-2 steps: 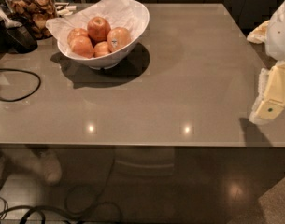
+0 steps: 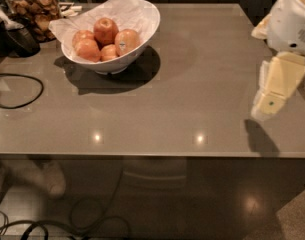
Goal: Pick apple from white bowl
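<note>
Camera view, the only view. Item one: my tool (image 2: 266, 105), pale, hanging at the right edge of the frame above the near right part of the surface (image 2: 202, 89), with its shadow on the surface just below it. It stands apart, and I see nothing in it. Item two: the white bowl (image 2: 114, 64), on the far left part of the surface, well apart from my tool, which must travel left and away across most of the bare surface to reach it. The bowl's long axis runs roughly left to right, and its rim rises to its high side on the right, the side facing my tool. Contents: crinkled white paper (image 2: 126, 5) lining it and standing up at the back, and five apples in a heap. The top apple (image 2: 106, 30) sits highest; the stickered apple (image 2: 127, 40) lies closest to my tool, just inside the high rim; three more lie lower on the left and front. I judge a descent from above suits better than a sideways entry, since the high rim stands between. Item three: a clear jar of brown snacks (image 2: 34, 6), behind and left of the bowl, not wanted. Item four: a black cable (image 2: 23, 91) looped at the left edge.
</note>
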You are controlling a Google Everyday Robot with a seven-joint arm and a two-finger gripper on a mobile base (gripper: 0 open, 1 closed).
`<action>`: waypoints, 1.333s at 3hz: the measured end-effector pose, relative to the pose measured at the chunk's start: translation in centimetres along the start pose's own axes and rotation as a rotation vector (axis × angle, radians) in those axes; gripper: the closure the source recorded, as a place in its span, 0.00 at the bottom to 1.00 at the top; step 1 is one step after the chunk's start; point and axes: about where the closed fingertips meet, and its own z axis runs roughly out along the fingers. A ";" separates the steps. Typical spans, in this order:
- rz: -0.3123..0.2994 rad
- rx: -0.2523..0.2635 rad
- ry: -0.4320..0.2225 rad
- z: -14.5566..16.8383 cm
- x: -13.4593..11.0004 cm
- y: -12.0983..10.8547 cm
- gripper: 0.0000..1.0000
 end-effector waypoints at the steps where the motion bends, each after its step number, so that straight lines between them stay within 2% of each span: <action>1: -0.005 -0.026 0.011 0.4 -2.8 -2.2 0.00; 2: -0.062 -0.021 0.023 0.7 -6.8 -5.0 0.00; 3: -0.078 0.009 -0.005 0.5 -8.4 -5.7 0.00; 4: -0.047 0.019 -0.025 0.9 -8.7 -6.2 0.00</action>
